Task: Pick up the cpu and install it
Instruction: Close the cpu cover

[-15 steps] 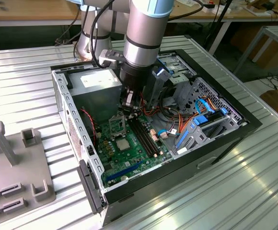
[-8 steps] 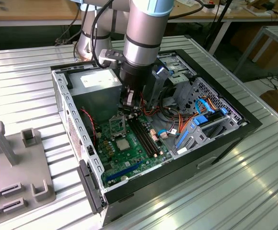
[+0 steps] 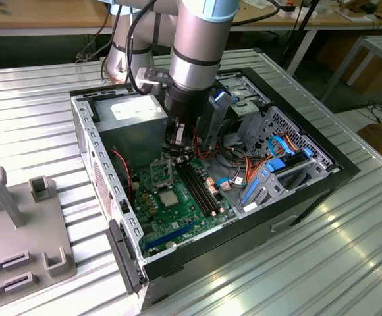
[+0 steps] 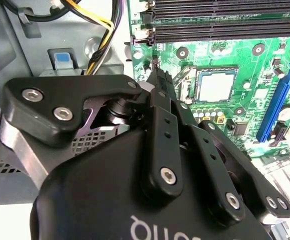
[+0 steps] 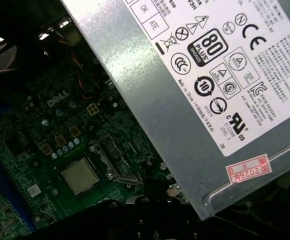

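Observation:
The cpu [image 3: 167, 197], a small square with a dull grey centre, lies flat in its socket on the green motherboard [image 3: 184, 214]. It is also in the second wrist view, cpu [image 4: 216, 85], and the first wrist view, cpu [image 5: 79, 176]. The socket's metal cover frame [image 3: 161, 172] stands hinged open just behind it. My gripper [image 3: 178, 148] hangs above the board, between the power supply and the socket, a short way from the cpu. Its black fingers meet at the tip in the second wrist view, gripper [image 4: 156, 74], shut with nothing between them.
The open computer case [image 3: 102, 178] lies on a ribbed metal table. The grey power-supply box [image 3: 133, 118] sits close to the left of the gripper in the exterior view. Long black memory slots [image 3: 201, 187] run beside the socket, with cables and a drive cage [image 3: 276, 164] beyond. A grey fixture [image 3: 13, 224] stands at the exterior view's left.

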